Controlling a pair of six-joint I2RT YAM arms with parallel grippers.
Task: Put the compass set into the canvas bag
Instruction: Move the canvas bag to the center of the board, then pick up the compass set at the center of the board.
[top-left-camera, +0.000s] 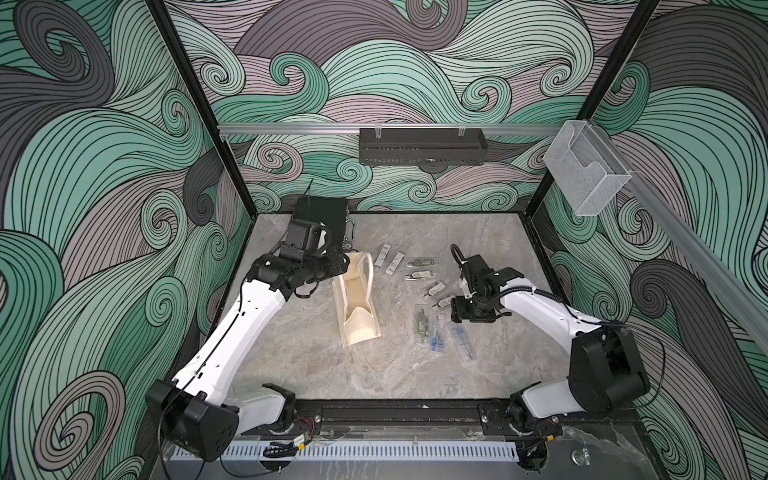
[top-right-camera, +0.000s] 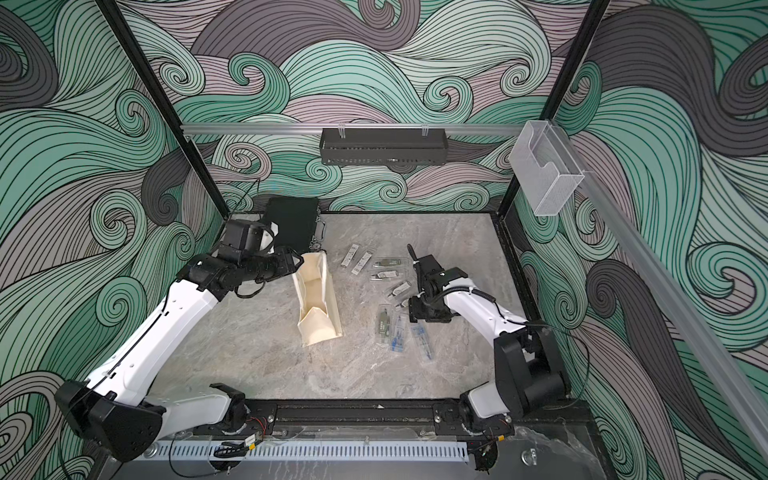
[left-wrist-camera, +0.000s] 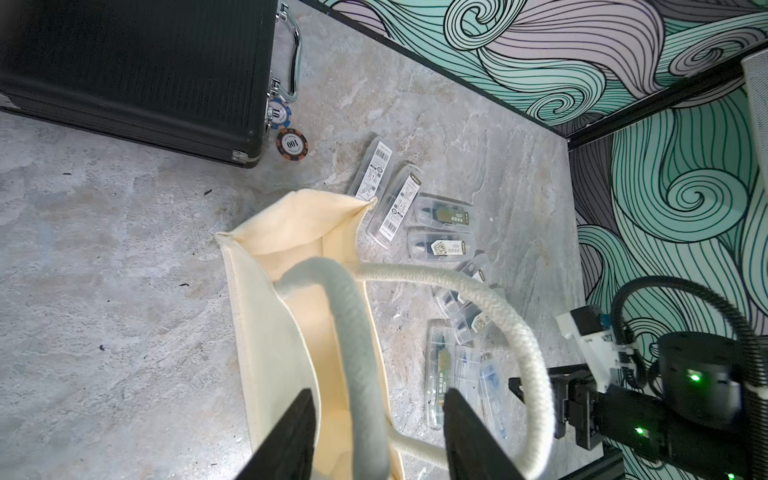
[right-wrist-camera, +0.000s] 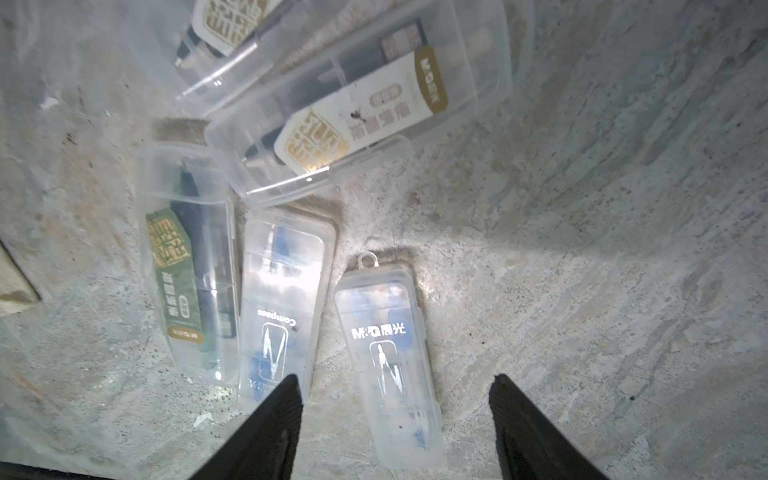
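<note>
- The black case lies behind the canvas bag, off its left corner. I'd say it is just parked there, out of the job.
- The left gripper hangs over the bag's far end. Its fingers are parted, and one rope handle runs between them without being pinched, as far as I can see. My guess is it has just let go of that handle and is about to move away.
- The canvas bag rests on the surface between the two arms, and its inside shows in both top views. Its other handle droops over the right side, towards the cases. That open mouth is what makes a drop-in possible.
- Right of the bag lies a scatter of clear plastic cases. Two barcoded cases are nearest the bag, and a case marked "Compass" sits just beside a green-labelled one.
- The compass set is the clear case with the blue tool inside. It lies flat on the surface, well right of the bag and not yet in it.
- The right gripper hovers above that set with its fingers spread. The case lies lengthwise in the gap between them, and neither one is touching it. It looks lined up for a grab across the narrow sides.
</note>
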